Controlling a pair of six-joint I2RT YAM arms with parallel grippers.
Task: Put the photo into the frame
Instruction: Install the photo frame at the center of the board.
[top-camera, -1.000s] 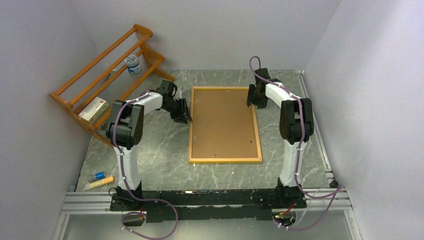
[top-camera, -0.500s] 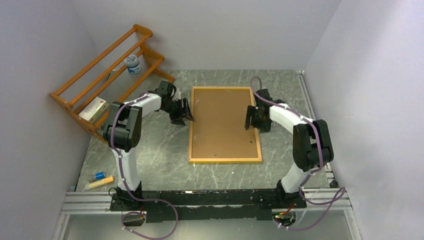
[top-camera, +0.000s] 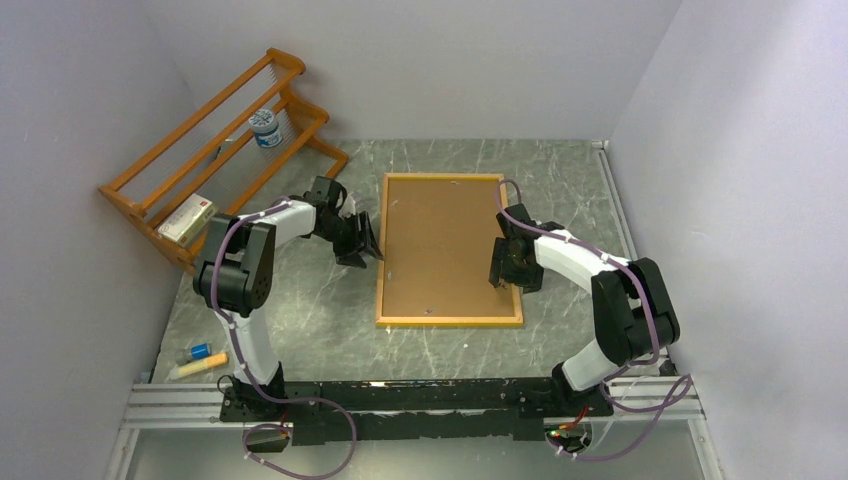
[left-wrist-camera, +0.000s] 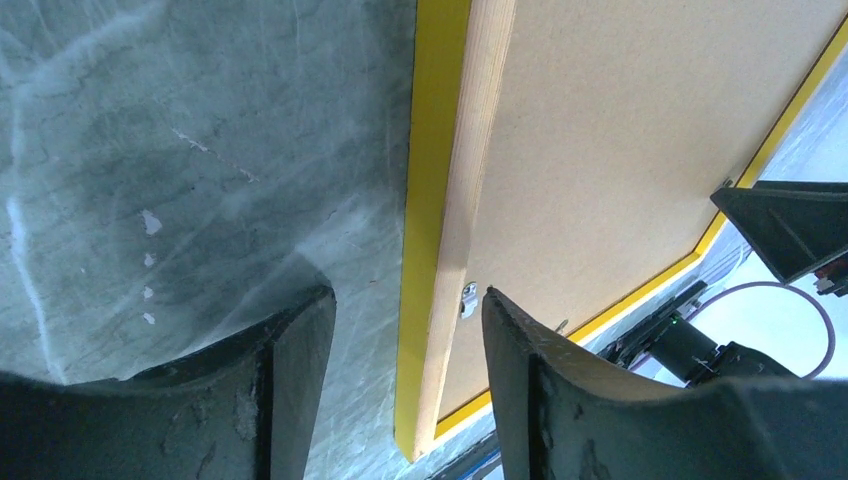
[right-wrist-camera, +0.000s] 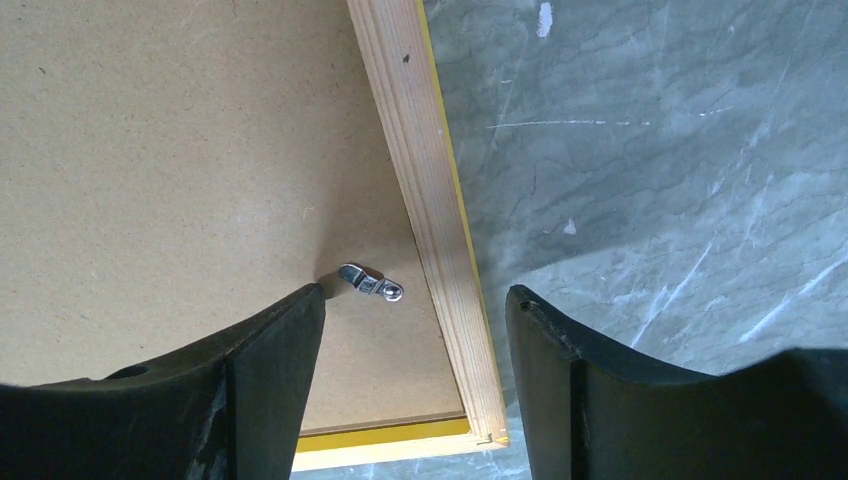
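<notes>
Counts first: one frame lies back-up in the middle of the grey marbled table, with one brown hardboard panel filling it. I have two grippers at it, one per long side. From overhead, my left gripper sits at the left rail and my right gripper at the right rail, toward the near end. Far left stands one wooden rack carrying one white tub and one box. Two small tubes lie at the near left. Only the wrist cameras show the detail. The left one has the jaws apart astride the yellow-edged rail, with one metal clip between them. The right one has the jaws apart over the wooden rail and one turn clip, close to the frame's near right corner. Neither grips anything.
</notes>
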